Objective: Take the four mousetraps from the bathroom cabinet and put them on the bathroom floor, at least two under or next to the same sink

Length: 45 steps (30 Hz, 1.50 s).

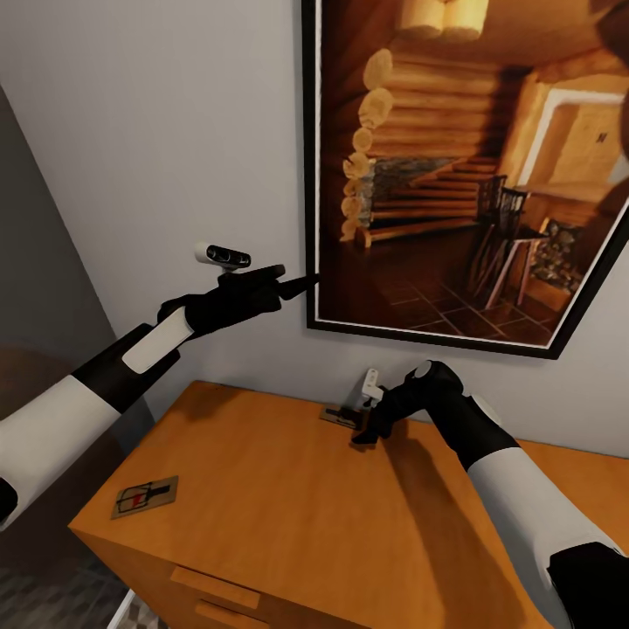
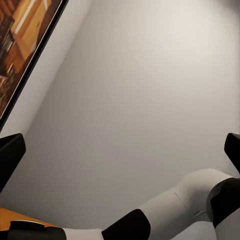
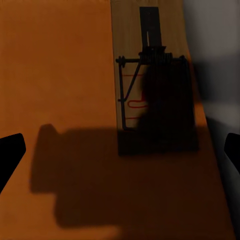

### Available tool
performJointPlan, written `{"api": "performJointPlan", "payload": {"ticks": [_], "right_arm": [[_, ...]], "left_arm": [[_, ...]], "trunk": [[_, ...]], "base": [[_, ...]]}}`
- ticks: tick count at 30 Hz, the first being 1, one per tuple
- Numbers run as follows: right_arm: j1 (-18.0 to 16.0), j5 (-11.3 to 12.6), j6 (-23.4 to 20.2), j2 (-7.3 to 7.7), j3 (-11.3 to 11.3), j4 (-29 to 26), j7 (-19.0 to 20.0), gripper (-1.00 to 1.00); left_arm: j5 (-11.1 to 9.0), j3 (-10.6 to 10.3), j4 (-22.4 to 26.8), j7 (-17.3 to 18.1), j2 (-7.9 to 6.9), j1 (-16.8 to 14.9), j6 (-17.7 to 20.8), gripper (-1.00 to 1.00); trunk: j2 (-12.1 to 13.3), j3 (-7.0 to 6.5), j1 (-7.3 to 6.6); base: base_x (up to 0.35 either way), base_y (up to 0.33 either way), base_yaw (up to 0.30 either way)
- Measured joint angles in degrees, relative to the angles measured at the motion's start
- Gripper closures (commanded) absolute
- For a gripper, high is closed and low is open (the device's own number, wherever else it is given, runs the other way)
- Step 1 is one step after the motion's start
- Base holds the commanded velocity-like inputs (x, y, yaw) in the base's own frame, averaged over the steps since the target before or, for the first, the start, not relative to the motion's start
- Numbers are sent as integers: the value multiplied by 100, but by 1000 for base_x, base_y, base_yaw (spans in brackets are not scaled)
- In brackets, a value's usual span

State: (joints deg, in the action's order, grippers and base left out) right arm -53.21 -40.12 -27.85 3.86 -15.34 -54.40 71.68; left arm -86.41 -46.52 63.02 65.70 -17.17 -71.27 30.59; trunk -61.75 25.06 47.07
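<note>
In the head view the orange-brown cabinet (image 1: 288, 507) fills the lower part of the frame, and two drawer handles show at its bottom edge. On its top lie two mousetraps. One mousetrap (image 1: 145, 496) lies flat near the front left corner of the top, in the lower left of the frame, with its red mark visible and nothing touching it. The second mousetrap (image 1: 339, 416) lies at the back edge of the top, close to the grey wall (image 1: 175, 131), near the centre of the frame. The right gripper (image 1: 365, 434) points down just over this second trap, and the right arm comes in from the lower right corner. In the right wrist view this trap (image 3: 150, 80) lies on the wood in the upper middle of the frame, partly under a dark shadow, and the two black fingertips (image 3: 10, 157) stand far apart at the left and right edges, so the jaws are open and hold nothing. The left gripper (image 1: 301, 284) is raised in the middle left of the head view, with its tips near the black frame of a large picture of a log cabin room (image 1: 472, 166) that hangs on the wall. In the left wrist view its fingertips (image 2: 11, 152) are also wide apart, open and empty, facing the wall.
</note>
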Motion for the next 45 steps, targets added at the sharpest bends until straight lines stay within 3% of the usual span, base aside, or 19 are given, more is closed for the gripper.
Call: {"api": "performJointPlan", "payload": {"ticks": [39,45], "right_arm": [[0,8,0,-2,0,46,0,-100],[0,53,1,-2,-6,120,0,-100]], "left_arm": [[0,0,-9,0,-2,8,4,-100],[0,0,-3,0,-1,4,7,-100]], "trunk": [[0,0,0],[-239,107,131]], "base": [[0,0,0],[0,0,0]]}}
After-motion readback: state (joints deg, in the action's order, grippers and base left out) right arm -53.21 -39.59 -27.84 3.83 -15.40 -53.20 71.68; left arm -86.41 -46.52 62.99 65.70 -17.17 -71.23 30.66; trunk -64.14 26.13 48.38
